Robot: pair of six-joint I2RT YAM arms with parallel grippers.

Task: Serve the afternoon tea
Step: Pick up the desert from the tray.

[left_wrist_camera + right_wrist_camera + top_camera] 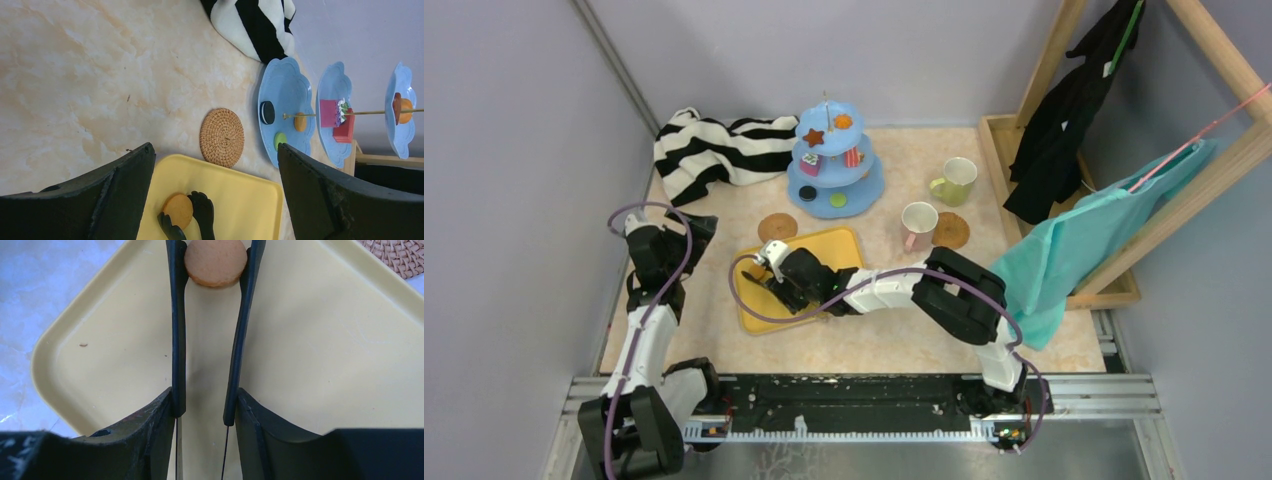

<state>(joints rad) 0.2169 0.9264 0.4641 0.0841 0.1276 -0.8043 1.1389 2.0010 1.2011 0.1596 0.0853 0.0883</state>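
Observation:
A round orange cookie (216, 262) lies on the yellow tray (325, 350), pinched between the tips of black tongs (176, 330). My right gripper (205, 405) is shut on the tongs' arms and reaches over the tray (839, 250) from the right. The left wrist view shows the same cookie (177, 210) between the tong tips (204, 212). My left gripper (215, 150) stands open and empty left of the tray. The light-blue three-tier stand (836, 160) holds several cookies and cake slices. A pink-handled cup (918, 224) and a yellow-green cup (955, 181) stand to the right, near a cork coaster (777, 227) (950, 230).
A black-and-white striped cloth (714, 150) lies at the back left. A wooden rack (1064, 150) with a black garment and a teal cloth (1084, 250) fills the right side. Grey walls close in the left and the back.

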